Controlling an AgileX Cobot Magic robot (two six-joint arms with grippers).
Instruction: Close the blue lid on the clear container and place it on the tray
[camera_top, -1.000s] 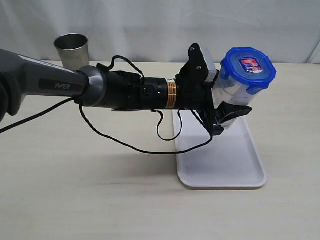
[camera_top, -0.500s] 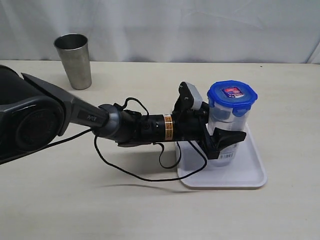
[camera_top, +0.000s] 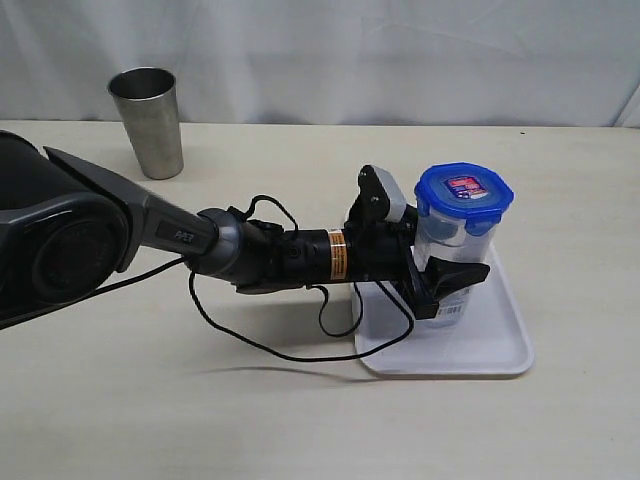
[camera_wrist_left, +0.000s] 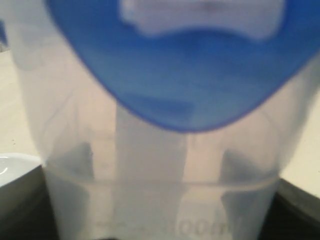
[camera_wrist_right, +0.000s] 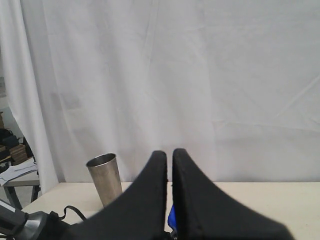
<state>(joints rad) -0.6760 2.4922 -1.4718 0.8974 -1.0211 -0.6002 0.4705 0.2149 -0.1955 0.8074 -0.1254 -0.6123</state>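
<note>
Left tool (camera_top: 452, 272) pinches the tall clear plastic canister (camera_top: 462, 240), rounded-square blue lid (camera_top: 463, 190) on top, upright mid-way on the flat white rectangular tray (camera_top: 490, 350). Placing looks nearly done; next I'd spread it and back off gently. Right tool (camera_wrist_right: 170, 200): pressed together.

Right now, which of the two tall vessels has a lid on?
The clear container, held in the left end effector, carries the blue lid; the steel tumbler is open-topped.
</note>
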